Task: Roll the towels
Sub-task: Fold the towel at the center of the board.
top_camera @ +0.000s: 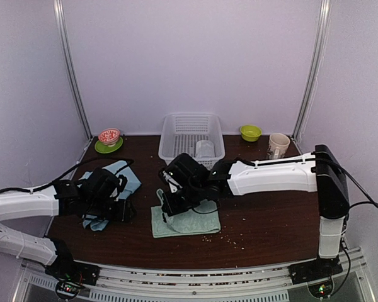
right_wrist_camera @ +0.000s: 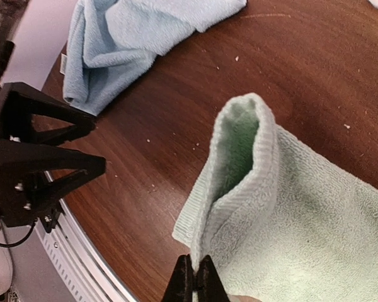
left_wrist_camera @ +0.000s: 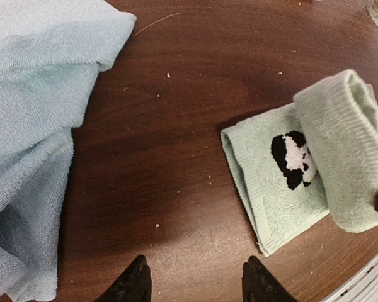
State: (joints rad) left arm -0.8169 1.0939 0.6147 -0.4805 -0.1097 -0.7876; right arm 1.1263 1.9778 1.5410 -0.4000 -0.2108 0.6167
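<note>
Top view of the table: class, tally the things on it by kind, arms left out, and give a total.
Towels: 2 (light blue towel, pale green towel)
Bowls: 2 (green bowl, red bowl)
Plates: 1 (green plate)
Cup: 1
Basket: 1
Total: 7

Robot lab test cell: plain white enclosure panels (top_camera: 189, 56) w/ slim metal corner posts (top_camera: 72, 69), two white-and-black robot arms (top_camera: 277, 176) bolted to a ribbed metal base rail (top_camera: 195, 283), dark brown wooden counter (top_camera: 264, 214) w/ a few kitchen props, e.g. white plastic lattice basket (top_camera: 190, 129).
</note>
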